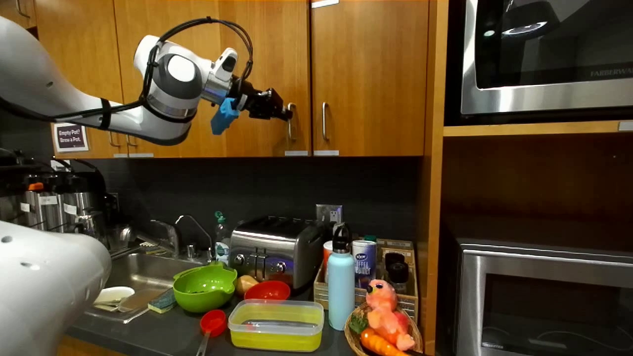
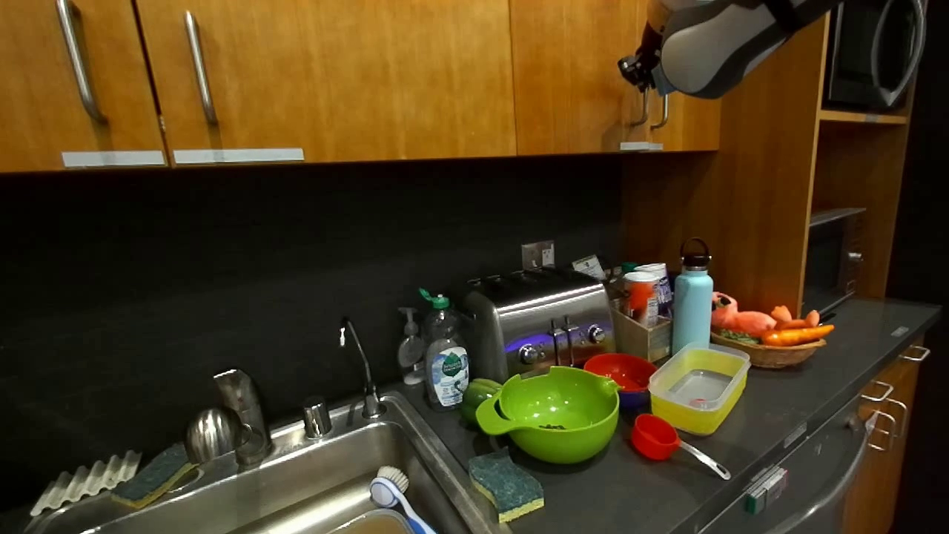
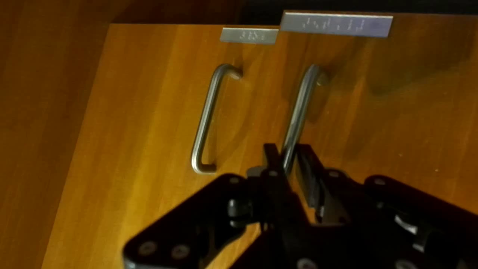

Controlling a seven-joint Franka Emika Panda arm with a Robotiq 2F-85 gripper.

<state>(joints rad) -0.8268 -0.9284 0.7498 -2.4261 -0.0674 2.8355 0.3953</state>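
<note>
In the wrist view, my gripper point(image 3: 288, 150) is shut on a metal cabinet handle point(image 3: 301, 101), with one finger on each side of the bar. The handle's far end is hidden behind the fingers. A second handle point(image 3: 204, 125) stands beside it on the neighbouring door, apart from the gripper. An exterior view has the gripper point(image 1: 288, 113) at the upper part of the handle point(image 1: 290, 130), the wooden cabinet door point(image 1: 267, 54) slightly ajar. From farther off, the gripper point(image 2: 634, 73) appears small and partly hidden by the arm.
Below the cabinets, the counter bears a toaster point(image 1: 264, 252), a green bowl point(image 1: 203, 289), a yellow container point(image 1: 277, 341), a blue bottle point(image 1: 341, 291) and a basket point(image 1: 352, 336) with a pink toy. A microwave point(image 1: 534, 101) sits on the right shelf. A sink point(image 2: 426, 460) is set into the counter.
</note>
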